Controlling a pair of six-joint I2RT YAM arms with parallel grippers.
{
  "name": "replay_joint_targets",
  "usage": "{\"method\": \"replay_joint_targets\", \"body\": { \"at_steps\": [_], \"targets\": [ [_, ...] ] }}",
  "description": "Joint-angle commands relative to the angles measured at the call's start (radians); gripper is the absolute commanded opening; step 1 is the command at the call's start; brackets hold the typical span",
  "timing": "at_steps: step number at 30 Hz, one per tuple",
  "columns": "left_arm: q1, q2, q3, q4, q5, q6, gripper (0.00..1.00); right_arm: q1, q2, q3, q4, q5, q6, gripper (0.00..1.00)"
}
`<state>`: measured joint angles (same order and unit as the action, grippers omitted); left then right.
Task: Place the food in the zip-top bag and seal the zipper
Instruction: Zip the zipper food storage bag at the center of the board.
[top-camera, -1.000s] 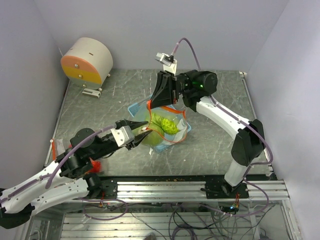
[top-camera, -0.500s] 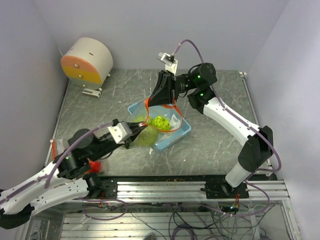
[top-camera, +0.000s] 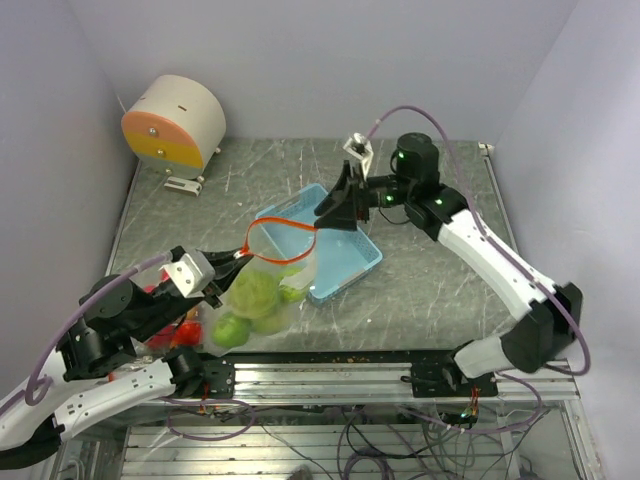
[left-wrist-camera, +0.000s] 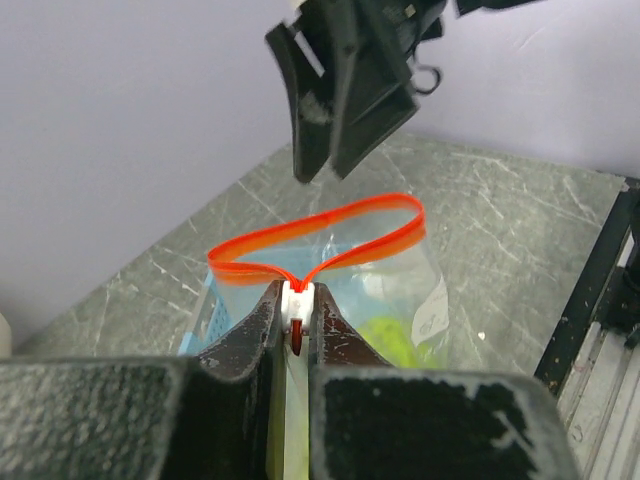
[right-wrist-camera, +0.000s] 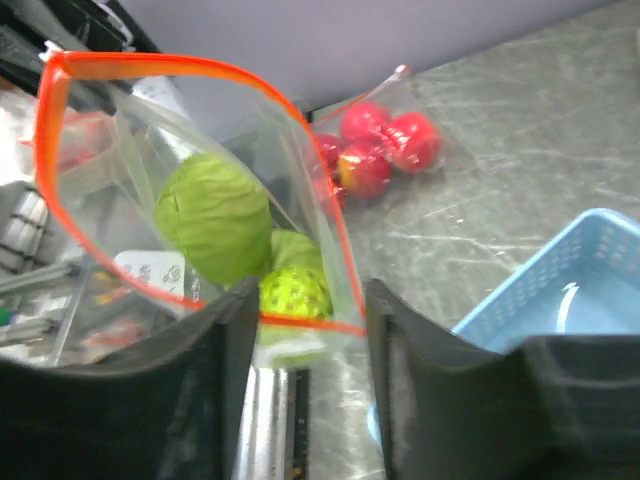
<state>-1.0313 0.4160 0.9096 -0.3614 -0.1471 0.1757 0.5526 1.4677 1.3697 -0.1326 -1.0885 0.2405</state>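
Note:
The clear zip-top bag (top-camera: 268, 285) hangs between the two grippers, near the table's front left. Several green food pieces (top-camera: 254, 296) sit inside it. Its red-orange zipper (top-camera: 283, 224) forms an open loop at the mouth. My left gripper (top-camera: 232, 263) is shut on the white slider (left-wrist-camera: 297, 298) at the zipper's (left-wrist-camera: 330, 218) near end. My right gripper (top-camera: 323, 214) is open at the far end, and the zipper strip (right-wrist-camera: 300, 324) crosses the gap between its fingers. Green fruits (right-wrist-camera: 214, 214) show through the bag. Red fruits (right-wrist-camera: 385, 145) lie on the table to the left of it.
The light blue basket (top-camera: 352, 262) stands mid-table, just right of the bag. Red fruits (top-camera: 187, 331) lie by the left arm near the front edge. A round beige and orange device (top-camera: 175, 122) sits at the back left. Side walls close in the table.
The left gripper shut on the zipper's slider and drew the bag out of the basket toward the front left. The right gripper opened, released the bag's rim and shifted right.

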Motion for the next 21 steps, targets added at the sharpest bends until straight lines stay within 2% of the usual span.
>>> {"method": "replay_joint_targets", "body": {
  "at_steps": [1,3,8,15,21],
  "targets": [
    [-0.004,-0.008,0.006,-0.032,-0.013,-0.024,0.07,-0.004,-0.202,-0.070,0.006,0.105,-0.180,0.57],
    [-0.004,-0.004,0.002,-0.052,0.008,-0.033,0.07,0.003,-0.258,-0.123,0.090,0.093,-0.167,0.62],
    [-0.004,0.049,0.018,-0.112,0.046,-0.066,0.07,0.087,-0.297,-0.187,0.230,0.057,-0.170,0.62],
    [-0.003,0.125,0.058,-0.205,0.072,-0.100,0.07,0.321,-0.163,-0.074,0.110,0.262,-0.339,0.59],
    [-0.004,0.101,0.037,-0.196,0.090,-0.094,0.07,0.333,-0.119,-0.073,0.182,0.232,-0.338,0.58]
  ]
}}
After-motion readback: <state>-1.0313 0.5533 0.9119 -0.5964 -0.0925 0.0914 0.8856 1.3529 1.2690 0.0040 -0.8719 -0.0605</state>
